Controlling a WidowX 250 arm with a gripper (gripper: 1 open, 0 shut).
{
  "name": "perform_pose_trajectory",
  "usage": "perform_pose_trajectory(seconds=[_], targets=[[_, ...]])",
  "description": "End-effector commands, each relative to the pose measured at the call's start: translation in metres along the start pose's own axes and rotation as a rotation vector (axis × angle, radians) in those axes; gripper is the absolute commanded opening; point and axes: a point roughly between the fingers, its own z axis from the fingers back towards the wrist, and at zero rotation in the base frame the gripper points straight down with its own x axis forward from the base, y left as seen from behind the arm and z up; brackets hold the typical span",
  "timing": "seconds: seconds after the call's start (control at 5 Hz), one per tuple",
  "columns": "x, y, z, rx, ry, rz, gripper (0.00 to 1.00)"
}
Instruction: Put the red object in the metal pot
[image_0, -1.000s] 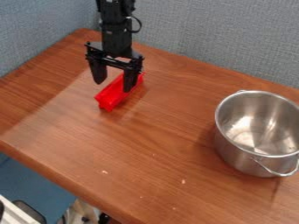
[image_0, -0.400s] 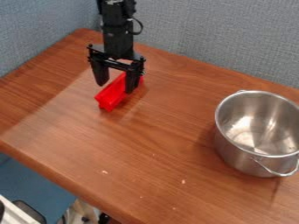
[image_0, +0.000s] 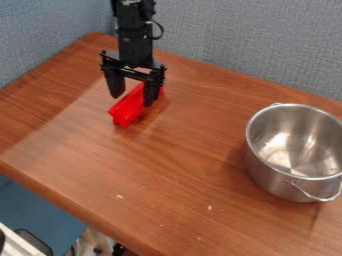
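Observation:
The red object (image_0: 127, 108) is a bright red bar lying flat on the wooden table (image_0: 160, 170), at the back left. My gripper (image_0: 132, 92) points straight down over its far end, open, with one dark finger on each side of the bar. The fingers hide part of that far end, and I cannot tell whether they touch it. The metal pot (image_0: 295, 150) stands upright and empty at the right edge of the table, well apart from the bar, with a loop handle on its near rim.
A blue-grey wall (image_0: 241, 30) rises behind the table. The table's front edge runs diagonally from the left to the lower right, with floor clutter below it.

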Motion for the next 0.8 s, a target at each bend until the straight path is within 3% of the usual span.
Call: perform_pose_trajectory(seconds=[0.0, 0.2, 0.4, 0.6], targets=[[0.0108, 0.0049, 0.0156, 0.01, -0.063, 0.015, 1.0], [0.0111, 0.0044, 0.0137, 0.009, -0.061, 0.019, 1.0], [0.0118, 0.0043, 0.0121, 0.007, -0.063, 0.022, 0.0], [0.0119, 0.0032, 0.0126, 0.005, -0.062, 0.025, 0.0]])
